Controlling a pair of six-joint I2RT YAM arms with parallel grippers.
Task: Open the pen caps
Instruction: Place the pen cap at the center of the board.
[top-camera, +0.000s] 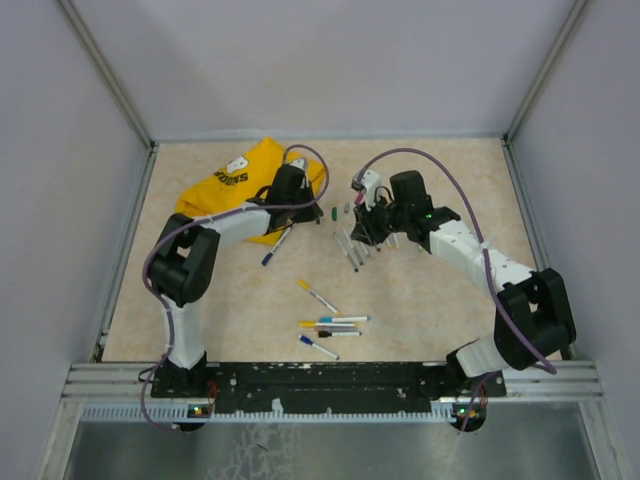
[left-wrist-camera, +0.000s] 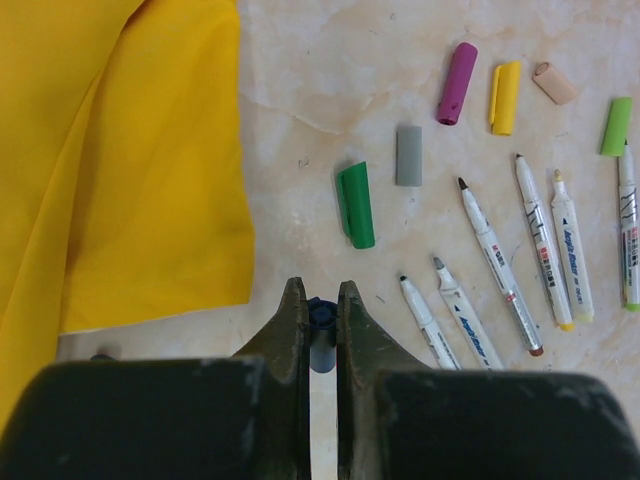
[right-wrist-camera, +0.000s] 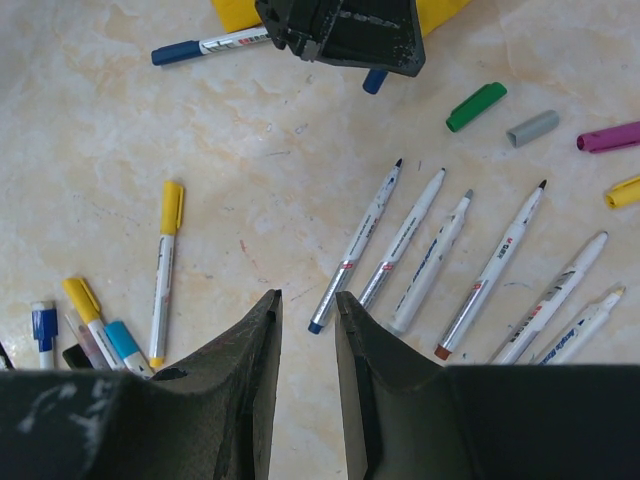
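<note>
**Cap removal at the counter (left-wrist-camera: 300, 70).** The left end effector (left-wrist-camera: 320, 297) is clenched on a dark blue cap (left-wrist-camera: 322, 322), pinched between its fingertips; no barrel shows in the cap. Ahead of this end effector and to its right lie loose pen caps: a green cap (left-wrist-camera: 355, 205), a grey cap (left-wrist-camera: 408, 155), a purple cap (left-wrist-camera: 456, 83) and a yellow cap (left-wrist-camera: 505, 97). Further right is a fan of uncapped pens (left-wrist-camera: 497, 265), tips pointing away. A yellow T-shirt (left-wrist-camera: 130, 160) lies to its left. The right end effector (right-wrist-camera: 305, 310) hovers with its jaws partly apart and nothing between them. The blue tail of one uncapped pen lies on the counter just ahead of the gap. Capped pens, among them a yellow-capped pen (right-wrist-camera: 165, 265), lie to its left. Handling, as judged: pens and caps are light, stiff, smooth plastic, apt to roll or slip. Each cap is probably a friction fit, so the barrel is best taken near mid-length by one end effector. The other then takes the cap across its sides and pulls along the pen's axis. Too hard a pinch could squirt so small a cap out of the grip.
</note>
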